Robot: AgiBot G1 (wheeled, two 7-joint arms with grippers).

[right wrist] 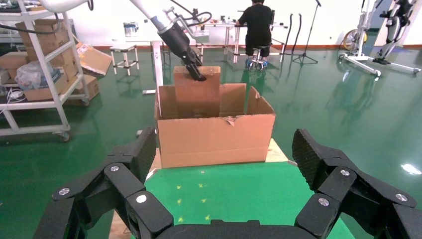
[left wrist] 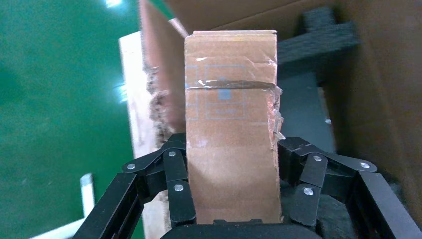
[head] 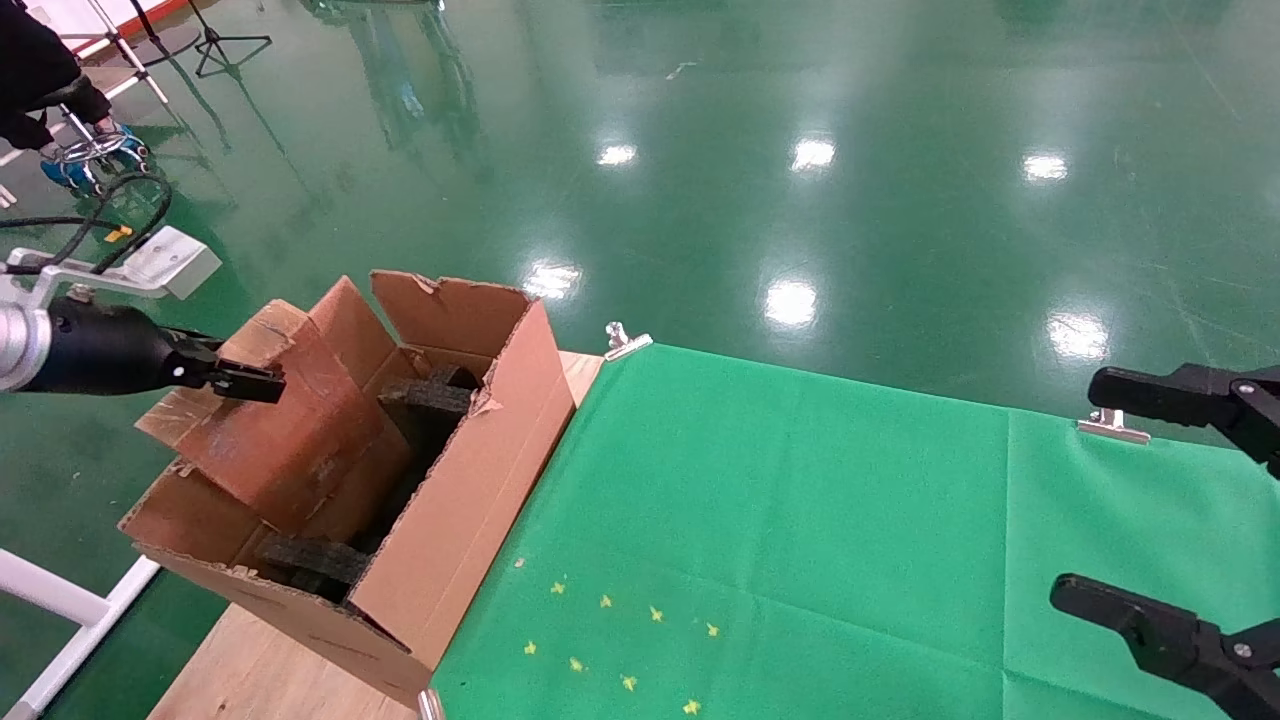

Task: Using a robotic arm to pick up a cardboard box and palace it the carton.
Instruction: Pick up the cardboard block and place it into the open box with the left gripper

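So the cardboard box (head: pixel 285 420) is tilted, with its lower end down inside the carton (head: pixel 470 480) and its upper end poking up above the carton's flaps. The left gripper (head: pixel 245 381) is clamped on that upper end, fingers squeezing it from both sides. In the left wrist view the box (left wrist: pixel 231 129) runs straight out from between the fingers (left wrist: pixel 180 196), and there's a strip of clear tape across it plus some crumpled edges. Black foam blocks (head: pixel 425 397) sit inside the carton, one near its far end and another (head: pixel 312 560) at its near end, right by the box's lower end.

The carton stands on the wooden table (head: pixel 260 675), with its flaps upright and torn along the top. Just beside the carton is a green cloth (head: pixel 800 530) covering the rest of the table, with little yellow star marks (head: pixel 620 640) on it not far from the carton's near corner.

The right gripper (head: pixel 1150 505) hangs over the far side of the cloth, well apart from the carton, fingers spread wide with nothing between them. From its wrist view you can see the carton (right wrist: pixel 216 137) straight ahead, with the robotic arm (right wrist: pixel 181 42) holding the box (right wrist: pixel 196 92) above it.
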